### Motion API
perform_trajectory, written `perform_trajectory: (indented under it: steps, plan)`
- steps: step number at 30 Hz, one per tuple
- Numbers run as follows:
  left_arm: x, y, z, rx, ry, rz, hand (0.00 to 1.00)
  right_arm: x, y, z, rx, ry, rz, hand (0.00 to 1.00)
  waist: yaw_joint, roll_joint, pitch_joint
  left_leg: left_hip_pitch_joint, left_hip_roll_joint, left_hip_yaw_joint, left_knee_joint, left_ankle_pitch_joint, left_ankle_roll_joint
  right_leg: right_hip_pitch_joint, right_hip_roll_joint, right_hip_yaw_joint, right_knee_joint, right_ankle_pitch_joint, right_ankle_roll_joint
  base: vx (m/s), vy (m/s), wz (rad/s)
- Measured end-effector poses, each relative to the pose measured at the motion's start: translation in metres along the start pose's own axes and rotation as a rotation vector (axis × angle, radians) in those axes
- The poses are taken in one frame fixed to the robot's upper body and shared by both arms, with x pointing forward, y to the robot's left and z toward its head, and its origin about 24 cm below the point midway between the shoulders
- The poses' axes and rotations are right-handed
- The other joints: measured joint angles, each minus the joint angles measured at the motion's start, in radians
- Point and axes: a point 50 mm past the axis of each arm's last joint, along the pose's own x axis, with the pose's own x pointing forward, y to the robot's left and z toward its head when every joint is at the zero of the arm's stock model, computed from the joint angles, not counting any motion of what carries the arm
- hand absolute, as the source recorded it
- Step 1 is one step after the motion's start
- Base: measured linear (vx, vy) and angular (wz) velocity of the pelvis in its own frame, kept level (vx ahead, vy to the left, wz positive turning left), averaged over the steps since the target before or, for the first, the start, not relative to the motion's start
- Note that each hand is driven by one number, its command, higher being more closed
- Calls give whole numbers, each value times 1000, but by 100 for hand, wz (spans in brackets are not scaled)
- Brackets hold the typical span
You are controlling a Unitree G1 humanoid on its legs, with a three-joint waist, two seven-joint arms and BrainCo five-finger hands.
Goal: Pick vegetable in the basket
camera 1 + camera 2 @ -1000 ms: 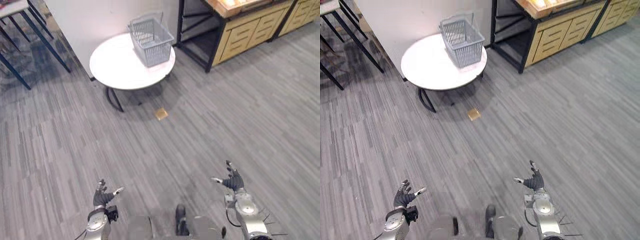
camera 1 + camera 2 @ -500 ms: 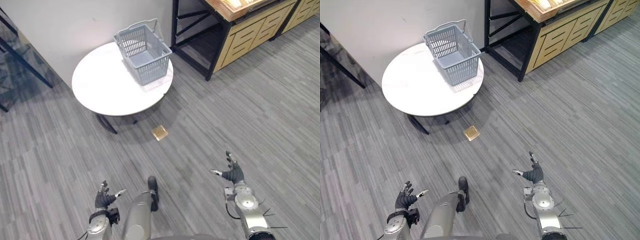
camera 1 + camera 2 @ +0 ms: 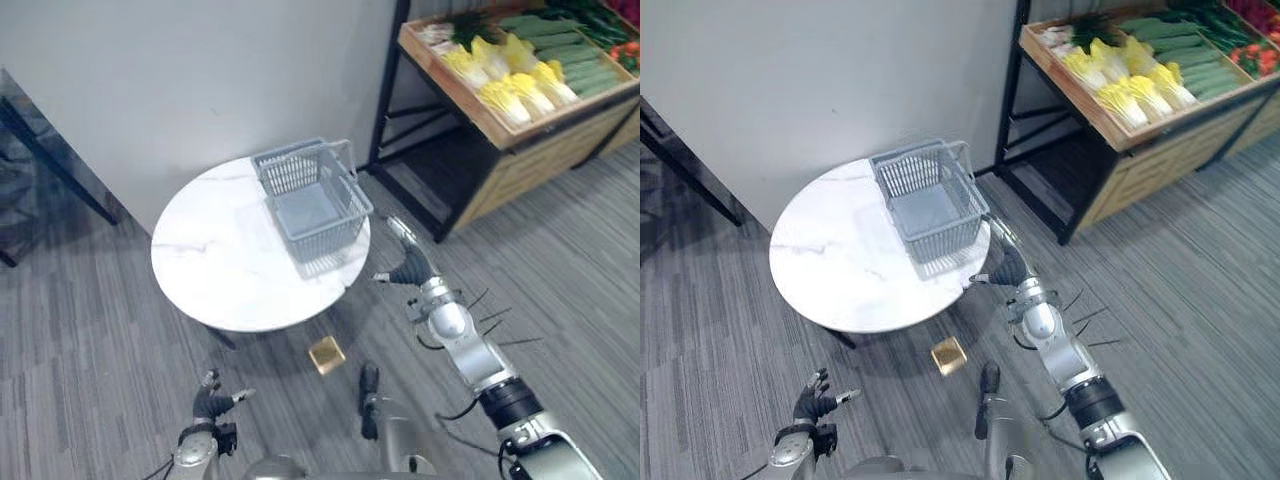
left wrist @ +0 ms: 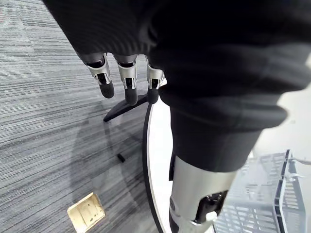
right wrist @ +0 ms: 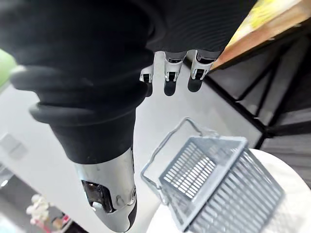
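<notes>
Up on the wooden produce stand (image 3: 545, 122) at the right, napa cabbages (image 3: 500, 93) are lying, well apart from the grey basket (image 3: 312, 205) sitting on the round white table (image 3: 220, 280). The right hand (image 3: 408, 264) is hovering just beside the basket, fingers spread; the left hand (image 3: 210, 403) is hanging low, fingers loose.

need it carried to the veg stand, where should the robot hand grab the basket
The handle, a thin bar standing clear of the rim on the basket's right side. Come from the right, where the open right robot hand hangs; the wide mesh walls look harder to curl fingers round.
</notes>
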Motion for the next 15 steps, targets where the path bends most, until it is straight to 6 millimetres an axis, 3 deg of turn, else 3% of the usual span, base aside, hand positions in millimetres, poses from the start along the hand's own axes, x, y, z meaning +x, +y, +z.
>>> perform_trajectory:
  steps: [1,2,3,4,6,9,12,13,14,15]
  plan:
    - [0,-1,0,-1,3,-2,0,3,-5,1,-34,-10,0,0,4,23,13,-69,44,3,199,66,-7,42,26,-16,10,-30,-34,507,-228,32]
    - [-1,-2,-2,-4,9,-2,0,6,-4,4,-47,-25,6,0,13,34,19,-104,65,7,290,126,4,71,41,-18,4,-41,-44,469,-179,-12]
    - [-3,-2,-7,-5,25,-3,0,11,-1,12,-54,-51,18,0,32,43,24,-147,107,22,416,126,7,128,62,-11,-19,-55,-58,440,-132,-32]
    - [-4,-2,-10,-3,40,-2,0,15,2,18,-47,-74,25,0,33,37,25,-172,120,47,454,121,14,183,65,-3,-53,-62,-63,488,-146,-29]
    - [-4,-3,-11,-6,43,-4,0,21,3,26,-67,-108,36,0,33,36,25,-221,130,84,373,109,32,252,61,12,-118,-64,-61,375,-102,-16]
    - [-3,-3,-9,-6,38,-5,0,23,6,24,-96,-102,49,0,32,37,25,-270,129,90,170,109,32,280,55,29,-157,-69,-54,223,0,-16]
    - [-4,-4,-10,-8,44,-8,0,20,15,15,-137,-68,94,0,29,39,26,-281,105,87,-46,128,9,286,37,39,-156,-84,-30,164,106,-10]
    - [-4,-5,-11,-10,48,-9,0,20,15,12,-169,-70,110,0,30,54,30,-257,92,88,-167,215,-17,287,32,48,-140,-100,-6,159,173,-11]
    - [-5,-5,-13,-12,54,-9,0,20,15,13,-182,-75,110,0,30,70,30,-248,93,87,-197,291,-9,286,40,54,-132,-109,7,185,262,-20]
    - [-6,-5,-17,-12,69,-6,0,24,14,14,-191,-75,108,0,30,80,31,-231,92,87,-228,274,-38,278,38,65,-121,-123,24,108,200,-13]
